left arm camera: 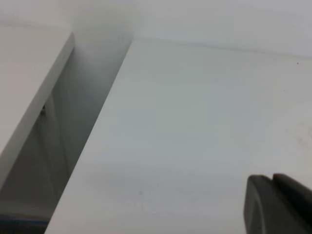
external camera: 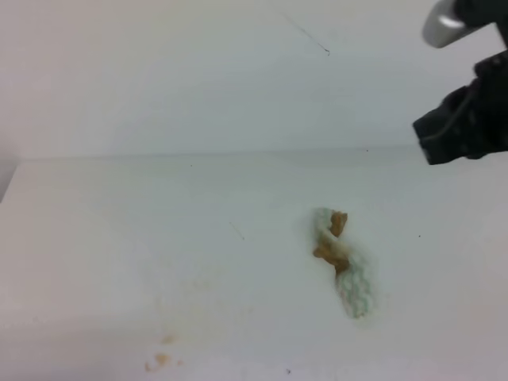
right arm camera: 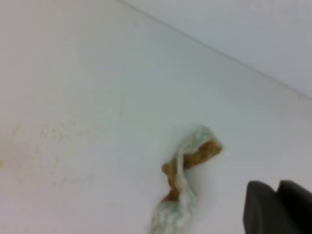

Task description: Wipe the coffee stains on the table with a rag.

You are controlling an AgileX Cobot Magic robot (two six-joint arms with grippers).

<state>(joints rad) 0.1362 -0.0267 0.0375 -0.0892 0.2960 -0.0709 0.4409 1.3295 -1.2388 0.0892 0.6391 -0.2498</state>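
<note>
Right now the rag (external camera: 343,262) lies bunched up on the white worktop (external camera: 119,238), a bit right of the middle, and nothing holds it. It has brown patches on it. The right claw (external camera: 464,119) hangs high at the far right, well apart from the rag. I cannot tell if either claw is apart or together. Only a dark tip of the left claw (left arm camera: 278,204) shows. Faint coffee stains (external camera: 161,359) sit near the front edge, left of the rag. To wipe well, I think the right claw should come down on the rag's middle, pinch it firmly, then drag it left and nearer, pressing flat over the specks.
</note>
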